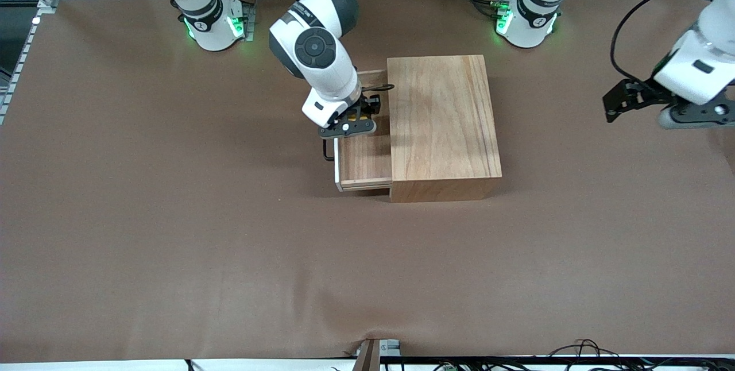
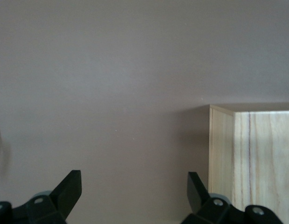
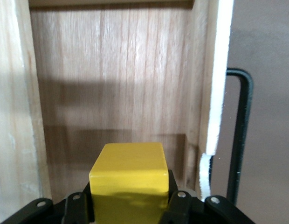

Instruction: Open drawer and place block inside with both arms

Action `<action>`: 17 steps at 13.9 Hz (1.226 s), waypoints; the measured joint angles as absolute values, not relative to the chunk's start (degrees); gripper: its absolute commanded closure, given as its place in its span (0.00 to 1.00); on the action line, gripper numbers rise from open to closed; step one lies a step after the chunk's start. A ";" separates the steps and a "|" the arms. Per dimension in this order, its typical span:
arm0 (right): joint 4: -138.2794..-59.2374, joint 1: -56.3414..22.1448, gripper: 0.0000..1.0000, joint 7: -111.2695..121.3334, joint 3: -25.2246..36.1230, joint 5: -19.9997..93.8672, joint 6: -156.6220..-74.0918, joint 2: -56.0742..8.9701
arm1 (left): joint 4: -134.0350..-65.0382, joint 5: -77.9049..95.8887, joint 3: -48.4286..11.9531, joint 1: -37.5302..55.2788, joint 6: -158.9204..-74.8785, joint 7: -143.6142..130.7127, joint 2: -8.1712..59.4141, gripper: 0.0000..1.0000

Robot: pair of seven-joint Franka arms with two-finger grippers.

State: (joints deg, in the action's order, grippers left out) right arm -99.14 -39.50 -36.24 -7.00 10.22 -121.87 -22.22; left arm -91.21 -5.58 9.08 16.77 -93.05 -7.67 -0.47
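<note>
Right wrist view: fingers [image 3: 130, 205] grip block [image 3: 129, 179] (over drawer [image 3: 112, 84])

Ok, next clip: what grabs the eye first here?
The right gripper hangs over the open drawer, clamping the yellow block. The drawer sticks out of the wooden cabinet toward the right arm's end. The left gripper waits open above bare table beside the cabinet.
</note>
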 measured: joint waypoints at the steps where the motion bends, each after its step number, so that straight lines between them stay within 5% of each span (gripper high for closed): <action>1: -99.07 -39.61 0.09 -36.52 -7.00 10.10 -121.88 -22.36 | -90.87 -5.58 9.05 16.27 -93.01 -7.67 -0.48 0.00; 2: -98.95 -39.61 0.00 -36.58 -6.97 10.07 -121.88 -22.45 | -90.67 -5.58 9.05 15.80 -92.99 -7.66 -0.48 0.00; 8: -98.34 -39.46 0.00 -36.65 -5.98 10.02 -121.85 -22.46 | -90.50 -4.55 8.55 12.48 -92.87 -3.80 -0.48 0.00; 13: -96.57 -33.41 0.00 -36.02 -5.12 9.82 -118.88 -19.76 | -90.49 -3.36 -4.05 0.63 -89.95 -3.35 -0.48 0.00; 17: -96.32 -24.06 0.00 -27.96 -4.71 9.54 -113.17 -15.10 | -90.47 -3.32 -7.39 -0.64 -88.44 -3.64 -0.48 0.00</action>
